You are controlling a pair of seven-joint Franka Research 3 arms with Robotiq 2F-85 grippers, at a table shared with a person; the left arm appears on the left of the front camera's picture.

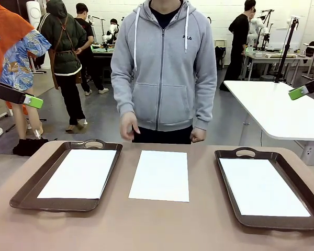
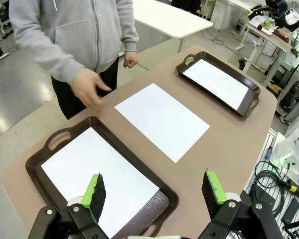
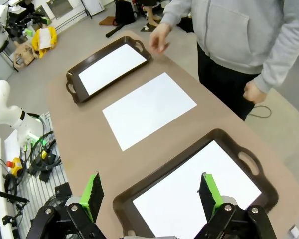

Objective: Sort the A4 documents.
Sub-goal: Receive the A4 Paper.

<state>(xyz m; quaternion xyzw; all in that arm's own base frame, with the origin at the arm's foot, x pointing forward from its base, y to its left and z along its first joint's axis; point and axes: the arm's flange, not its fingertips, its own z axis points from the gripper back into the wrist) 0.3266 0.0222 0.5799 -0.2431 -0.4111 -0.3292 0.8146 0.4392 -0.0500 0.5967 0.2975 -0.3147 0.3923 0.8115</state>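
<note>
Both grippers, left [image 2: 155, 191] and right [image 3: 152, 191], hover wide-fingered, apparently empty, above sheet-filled trays [image 1: 26, 191].

Legible text, one item: the brand word "FILA" in small dark capitals on the chest of the person's light grey zip-up hooded sweatshirt [image 1: 165, 68], just beside the zip and below the white drawstring, read in the front view.

Plain white rectangular paper sheets [image 1: 160, 175] below the sweatshirt on the table: blank, no print or marks.

Dark brown rectangular handled plastic trays [image 1: 29, 191] either side of the middle sheet: no label or number readable.
</note>
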